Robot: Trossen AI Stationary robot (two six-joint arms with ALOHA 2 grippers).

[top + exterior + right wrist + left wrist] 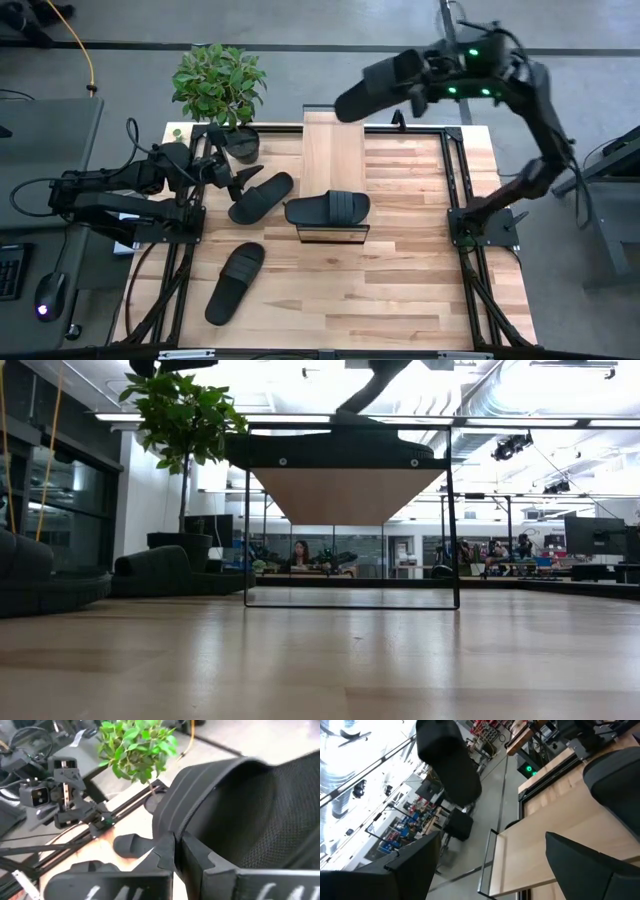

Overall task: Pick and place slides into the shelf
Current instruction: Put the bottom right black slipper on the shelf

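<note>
the right gripper [412, 88] is raised above the far end of the shelf [333, 150], its fingers [165, 857] pinching the wide ribbed strap of a matte black slide [375, 85] held in the air, sole tilted. the shelf is a long, narrow light-wood plank on a dark frame, running from the far edge of the slatted wooden worktop [400, 270] toward its middle. a second slide [327, 209] lies across the shelf's near end. a third slide [261, 197] lies on the worktop just beside it on the left, and a fourth slide [235, 282] rests nearer the front, well apart. the left gripper [232, 175] hovers high near the third slide, arm folded at the worktop's left edge, fingers [580, 862] spread and empty. a leafy potted plant [220, 88] stands at the far left corner.
</note>
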